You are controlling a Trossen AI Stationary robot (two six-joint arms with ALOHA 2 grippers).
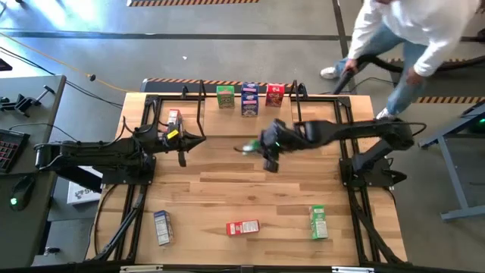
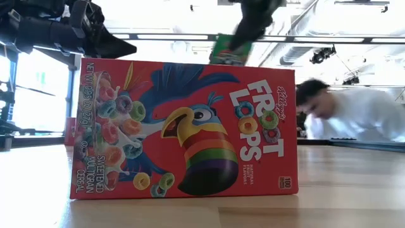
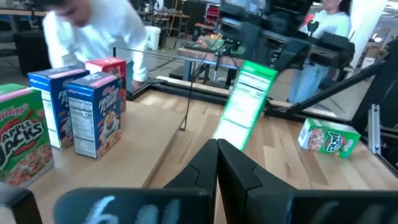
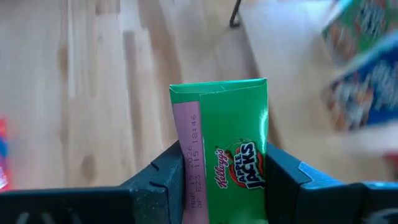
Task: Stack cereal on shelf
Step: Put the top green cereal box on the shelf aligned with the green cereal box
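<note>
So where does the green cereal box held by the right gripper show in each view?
High view: green cereal box at table centre, at the right gripper.
Low view: top centre, above the red box.
Left wrist view: centre, blurred, white panel facing.
Right wrist view: centre, clamped between the fingers.
Shared landmark: the blue box on the shelf, also in the left wrist view.

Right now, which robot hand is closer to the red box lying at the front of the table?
Right. The right gripper hangs mid-table holding a green box, somewhat closer to the red box. The left gripper sits farther off to the left.
</note>
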